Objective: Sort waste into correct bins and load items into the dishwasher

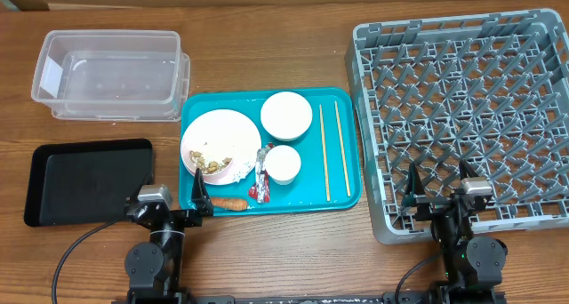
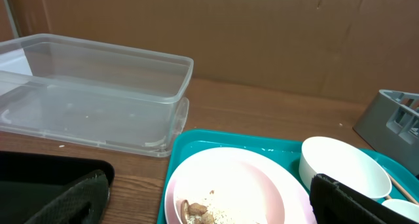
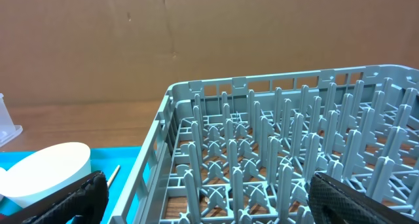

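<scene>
On the teal tray (image 1: 347, 193) lie a white plate (image 1: 227, 131) with beige food scraps (image 1: 206, 160), a bowl (image 1: 286, 114), a smaller white cup (image 1: 284, 164), a red-and-silver wrapper (image 1: 261, 173), an orange carrot (image 1: 233, 203) and two chopsticks (image 1: 324, 153). The clear tub (image 1: 111, 73) and black tray (image 1: 84, 181) sit to the left, and the grey dish rack (image 1: 471, 117) to the right. My left gripper (image 1: 175, 200) (image 2: 209, 207) hangs open at the teal tray's near-left corner and faces the plate (image 2: 229, 185). My right gripper (image 1: 438, 181) (image 3: 209, 204) is open over the rack's near-left corner (image 3: 196, 139). Neither holds anything.
A brown cardboard wall (image 2: 262, 34) closes off the table's far side. Bare wood (image 1: 293, 251) shows along the near edge between the two arm bases. The rack's upright pegs (image 3: 281, 126) stand just ahead of my right fingers.
</scene>
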